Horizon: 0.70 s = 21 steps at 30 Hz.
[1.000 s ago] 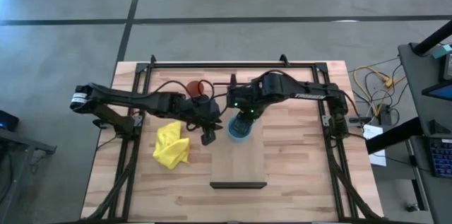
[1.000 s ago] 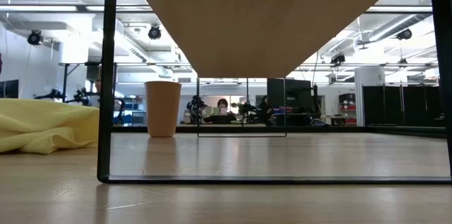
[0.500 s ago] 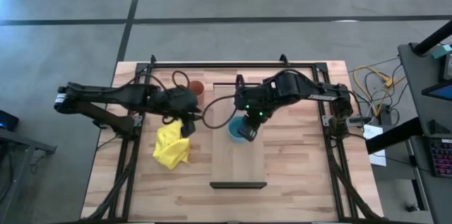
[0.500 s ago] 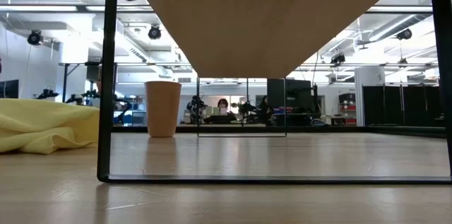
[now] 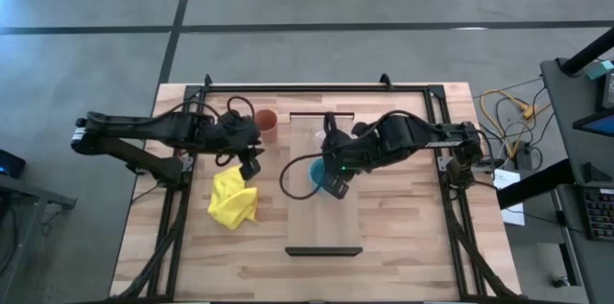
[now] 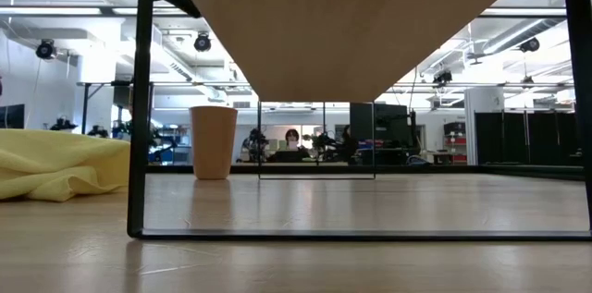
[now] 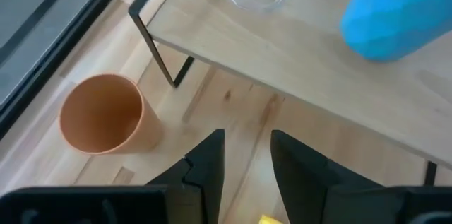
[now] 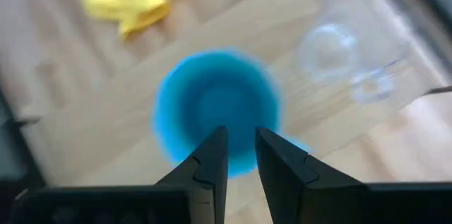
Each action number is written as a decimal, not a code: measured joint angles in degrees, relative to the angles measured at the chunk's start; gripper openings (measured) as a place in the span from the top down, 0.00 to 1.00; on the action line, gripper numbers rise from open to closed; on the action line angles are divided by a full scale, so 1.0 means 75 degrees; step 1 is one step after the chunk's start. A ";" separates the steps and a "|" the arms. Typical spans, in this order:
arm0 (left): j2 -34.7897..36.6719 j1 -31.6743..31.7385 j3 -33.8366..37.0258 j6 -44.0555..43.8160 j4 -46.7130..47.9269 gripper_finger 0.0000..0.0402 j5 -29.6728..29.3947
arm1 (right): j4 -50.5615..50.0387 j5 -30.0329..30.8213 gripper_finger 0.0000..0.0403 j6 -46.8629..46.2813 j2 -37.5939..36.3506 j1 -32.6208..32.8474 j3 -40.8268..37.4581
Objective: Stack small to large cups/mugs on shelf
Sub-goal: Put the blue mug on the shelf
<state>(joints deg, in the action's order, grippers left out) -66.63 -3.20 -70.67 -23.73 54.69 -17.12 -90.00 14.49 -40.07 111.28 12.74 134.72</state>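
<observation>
Since a second ago, your left gripper [image 5: 251,161] has pulled back toward centre left, beside the orange-brown cup [image 5: 266,124], fingers spread and empty. Your right gripper [image 5: 333,185] has risen a little, directly above the light-blue mug [image 5: 319,174] at mid-frame on the shelf [image 5: 324,222]; its fingers stand narrowly parted and it holds nothing that I can see. Before closing, line up on the rim. That mug is blurred, mouth up; the clear glass mug [image 8: 326,49] stands just beyond it.
</observation>
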 joint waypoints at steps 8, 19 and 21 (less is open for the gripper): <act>0.0011 -0.0001 0.0000 -0.0211 0.0188 0.75 0.0311 | -0.0001 0.0212 0.92 -0.0087 -0.0003 -0.0172 -0.0236; 0.0053 -0.0001 0.0000 -0.0399 0.0243 0.75 0.0346 | -0.0005 -0.0168 0.98 -0.0417 -0.0003 -0.0882 -0.1415; 0.0053 -0.0001 0.0000 -0.0396 0.0243 0.75 0.0346 | -0.0011 -0.0184 0.98 -0.0434 -0.0018 -0.0897 -0.1584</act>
<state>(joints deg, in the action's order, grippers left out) -66.24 -3.20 -70.67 -26.70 56.51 -14.52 -90.08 13.11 -43.33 111.15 6.02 122.84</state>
